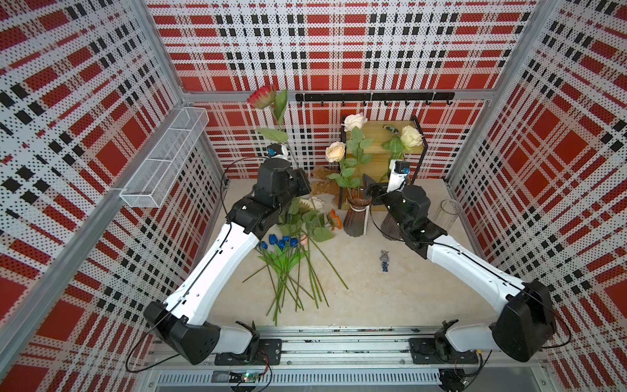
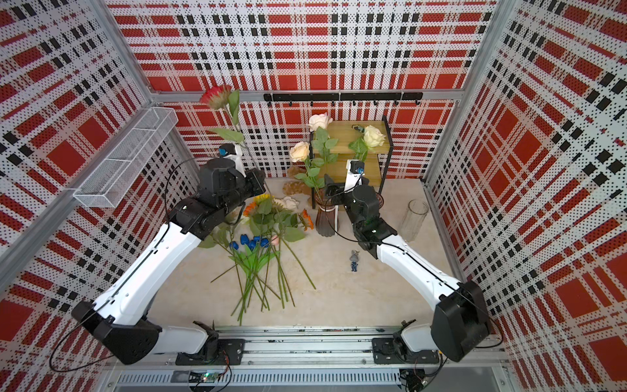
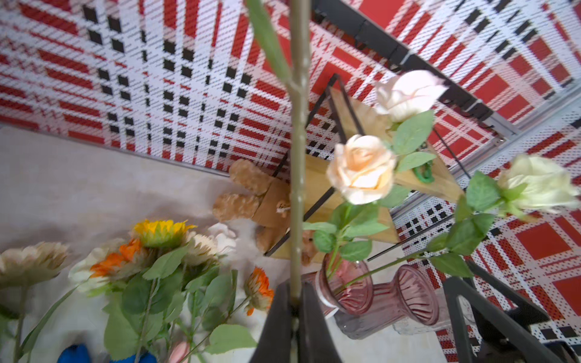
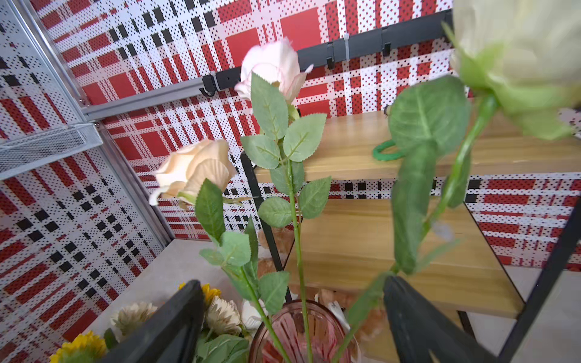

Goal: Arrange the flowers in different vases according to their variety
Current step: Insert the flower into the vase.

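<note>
- Left arm up high; left gripper [image 3: 295, 303] clamps the red sunflower [image 1: 259, 96] by its stem, bloom upright.
- Right arm over the ribbed vase [image 1: 354, 219]; right gripper [image 4: 290, 283] gapes wide around the cream rose [image 1: 411, 136] standing in it.

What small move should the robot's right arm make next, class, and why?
Probably draw the right gripper back from the ribbed purple glass vase: its jaws stand open, and the stem of the cream-white rose already sits in that vase with two other roses. That would clear room for the left gripper, shut on the stem of the red sunflower.
</note>
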### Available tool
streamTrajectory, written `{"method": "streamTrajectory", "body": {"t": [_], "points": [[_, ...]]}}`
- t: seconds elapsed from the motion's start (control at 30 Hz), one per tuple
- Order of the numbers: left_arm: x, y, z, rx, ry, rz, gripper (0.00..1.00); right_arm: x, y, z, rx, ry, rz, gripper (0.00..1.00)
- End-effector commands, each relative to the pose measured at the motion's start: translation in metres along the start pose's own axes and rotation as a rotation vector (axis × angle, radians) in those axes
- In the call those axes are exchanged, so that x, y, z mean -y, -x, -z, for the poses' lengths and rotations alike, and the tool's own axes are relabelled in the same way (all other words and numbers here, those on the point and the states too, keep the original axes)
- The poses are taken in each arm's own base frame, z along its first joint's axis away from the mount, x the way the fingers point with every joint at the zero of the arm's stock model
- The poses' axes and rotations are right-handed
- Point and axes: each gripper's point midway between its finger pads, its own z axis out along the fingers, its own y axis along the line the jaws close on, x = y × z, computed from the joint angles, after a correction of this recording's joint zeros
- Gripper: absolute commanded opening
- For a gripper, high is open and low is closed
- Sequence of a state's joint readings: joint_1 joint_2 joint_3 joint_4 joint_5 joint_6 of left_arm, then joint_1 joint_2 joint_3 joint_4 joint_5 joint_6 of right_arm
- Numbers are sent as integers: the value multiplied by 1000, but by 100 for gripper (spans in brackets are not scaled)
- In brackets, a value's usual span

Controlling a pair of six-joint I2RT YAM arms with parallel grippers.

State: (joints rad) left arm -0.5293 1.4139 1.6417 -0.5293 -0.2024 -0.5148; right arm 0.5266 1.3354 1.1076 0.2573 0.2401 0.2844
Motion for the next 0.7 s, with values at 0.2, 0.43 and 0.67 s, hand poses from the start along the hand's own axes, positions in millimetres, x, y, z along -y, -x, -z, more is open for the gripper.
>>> {"method": "streamTrajectory", "body": {"t": [0.2,0.43,0.67], "points": [[98,28,-4,169,-90,-189,0,51,9,73,-98,-207,-36,100],[162,18,-6,298,-208,-246,0,116,-3,111,-183,-384,-134,100],[209,2,-14,413,-280,-290,0,161,-9,139,-205,-440,-240,100]]}}
